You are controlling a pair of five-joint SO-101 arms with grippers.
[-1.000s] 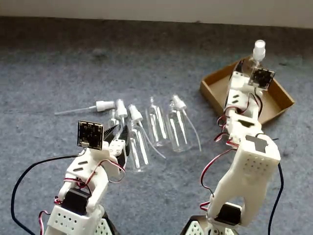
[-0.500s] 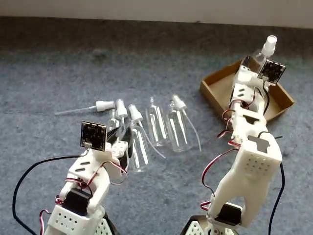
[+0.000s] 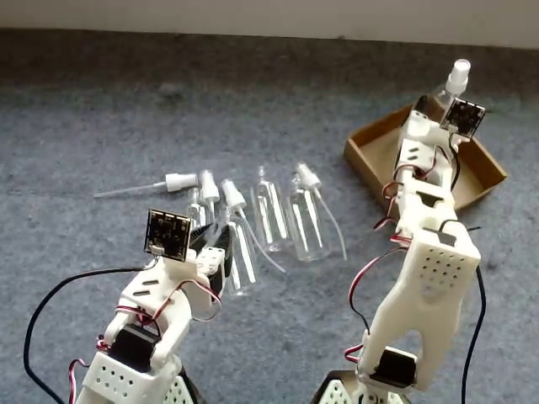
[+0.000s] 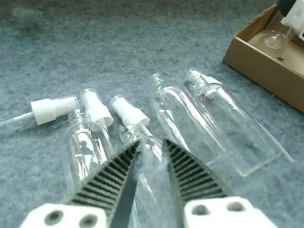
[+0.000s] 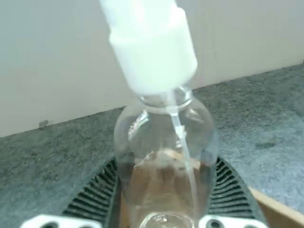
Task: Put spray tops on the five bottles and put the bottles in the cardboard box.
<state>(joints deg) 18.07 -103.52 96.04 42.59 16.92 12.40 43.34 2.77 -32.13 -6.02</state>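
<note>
Left gripper (image 4: pixel 151 142), nearest: jaws are standing narrowly parted, gripping nothing, straddling the shoulder of a lying bottle (image 4: pixel 148 161). Whether they are touching it cannot be told. Handling note: a grasp low on the body is looking best, leaving the neck free for a top.

Neighbouring bottles, three: one flanking bottle (image 4: pixel 85 152) is lying just beside the gripper on one side. An uncapped bottle (image 4: pixel 178 118) and an end bottle (image 4: pixel 237 133) are lying on the other. Spray tops (image 4: pixel 130 111) are resting at several necks with dip tubes (image 3: pixel 335 229) trailing outside, so they are likely not fitted.

Loose spray top (image 3: pixel 178 181): lying on the grey table (image 3: pixel 101 109), just beyond the row.

Right gripper (image 5: pixel 161 192), farthest: clamping a capped bottle (image 5: pixel 164 142) by its body, tilted, cap pointing away, above the cardboard box (image 3: pixel 364 153). Handling note: the bottle is needing lowering between the box walls before release, or it is risking a tumble over the far rim.
</note>
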